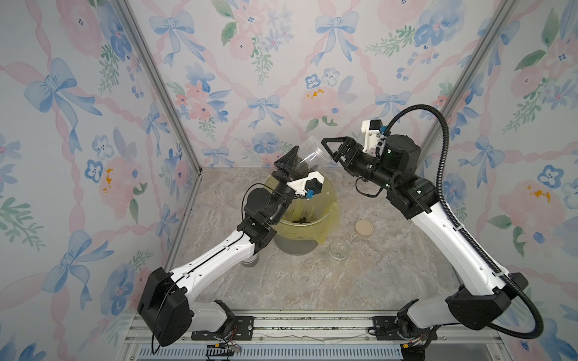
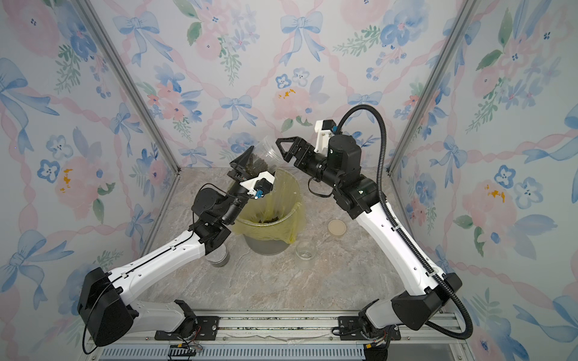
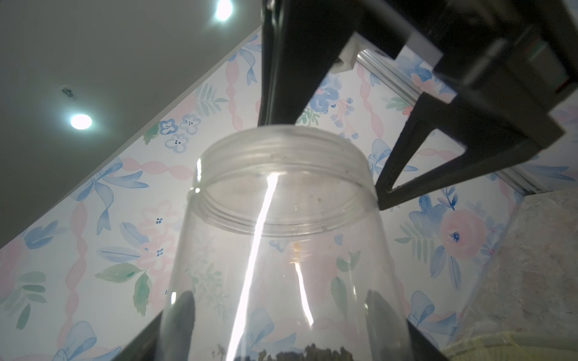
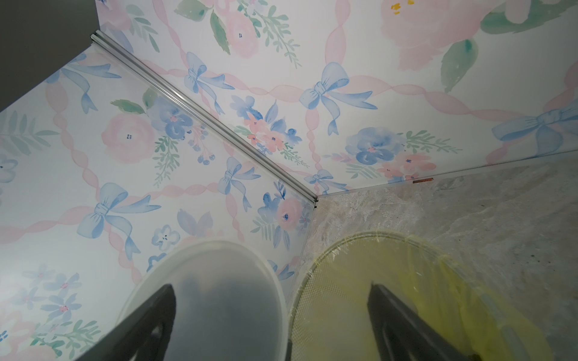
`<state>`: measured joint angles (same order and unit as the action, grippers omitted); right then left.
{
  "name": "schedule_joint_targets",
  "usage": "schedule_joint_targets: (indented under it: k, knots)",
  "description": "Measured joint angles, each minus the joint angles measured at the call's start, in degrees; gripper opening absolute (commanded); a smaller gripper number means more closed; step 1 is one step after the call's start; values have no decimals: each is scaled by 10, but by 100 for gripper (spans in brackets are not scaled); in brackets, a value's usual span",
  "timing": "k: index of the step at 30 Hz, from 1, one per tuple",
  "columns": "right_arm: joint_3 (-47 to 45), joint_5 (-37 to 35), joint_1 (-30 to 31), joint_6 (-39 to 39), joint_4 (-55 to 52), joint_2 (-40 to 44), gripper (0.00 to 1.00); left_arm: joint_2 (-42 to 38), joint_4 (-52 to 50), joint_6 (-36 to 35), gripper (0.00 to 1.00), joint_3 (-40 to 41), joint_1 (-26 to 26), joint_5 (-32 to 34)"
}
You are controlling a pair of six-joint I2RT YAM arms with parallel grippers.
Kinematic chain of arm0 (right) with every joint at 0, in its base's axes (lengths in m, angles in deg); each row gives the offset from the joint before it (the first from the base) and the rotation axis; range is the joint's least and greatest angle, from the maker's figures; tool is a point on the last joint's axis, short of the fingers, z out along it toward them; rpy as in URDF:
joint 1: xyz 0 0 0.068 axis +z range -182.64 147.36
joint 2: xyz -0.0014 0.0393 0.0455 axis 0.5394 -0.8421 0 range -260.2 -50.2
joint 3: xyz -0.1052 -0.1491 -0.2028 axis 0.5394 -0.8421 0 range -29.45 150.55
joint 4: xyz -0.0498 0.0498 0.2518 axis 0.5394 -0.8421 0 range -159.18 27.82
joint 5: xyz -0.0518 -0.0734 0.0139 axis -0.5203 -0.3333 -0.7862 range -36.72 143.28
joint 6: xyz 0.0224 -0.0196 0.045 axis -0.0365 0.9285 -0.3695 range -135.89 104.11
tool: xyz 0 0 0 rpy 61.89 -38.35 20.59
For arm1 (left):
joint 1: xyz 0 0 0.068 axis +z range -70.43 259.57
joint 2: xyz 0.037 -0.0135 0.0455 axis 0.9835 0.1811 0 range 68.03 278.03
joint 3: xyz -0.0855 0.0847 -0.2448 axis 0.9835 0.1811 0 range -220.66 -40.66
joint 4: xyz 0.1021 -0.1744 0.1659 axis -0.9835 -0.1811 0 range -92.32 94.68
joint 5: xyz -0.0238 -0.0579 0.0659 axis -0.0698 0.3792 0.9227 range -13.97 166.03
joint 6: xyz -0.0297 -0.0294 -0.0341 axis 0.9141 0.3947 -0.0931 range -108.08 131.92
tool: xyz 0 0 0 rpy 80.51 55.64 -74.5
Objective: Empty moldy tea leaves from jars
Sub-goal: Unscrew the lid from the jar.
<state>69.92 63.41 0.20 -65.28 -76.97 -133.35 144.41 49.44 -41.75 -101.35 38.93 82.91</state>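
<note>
My left gripper [image 1: 296, 164] is shut on a clear jar [image 1: 309, 154] and holds it tilted above the bin, mouth pointing up and to the right. Dark moldy tea leaves [image 1: 299, 168] lie at the jar's low end, seen too in the left wrist view as tea leaves [image 3: 312, 353] between the fingertips [image 3: 184, 309]. My right gripper [image 1: 329, 149] stands open at the jar's mouth, one finger on each side of the rim; in the right wrist view the rim [image 4: 219, 275] lies between the jaws. I cannot tell whether they touch it. More tea leaves [image 1: 301, 220] lie in the bin.
The round bin [image 1: 297, 247] lined with a yellow bag stands mid-table under the held jar. An empty clear jar [image 1: 338, 250] stands to its right, with a tan disc lid [image 1: 364, 227] behind that. Another jar [image 1: 250, 262] is partly hidden under my left arm.
</note>
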Motion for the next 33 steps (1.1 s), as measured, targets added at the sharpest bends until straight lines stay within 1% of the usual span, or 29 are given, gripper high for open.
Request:
schedule_joint_targets:
  k: [7,19,33]
  knots:
    - [3,-3,3,-9,23,-6,97,6,7,-13,41,5,0,17]
    - [30,10,17,-10,30,-42,97,7,11,-14,41,5,-1,21]
    - [45,31,31,-1,43,-49,97,7,19,-14,41,6,-2,21]
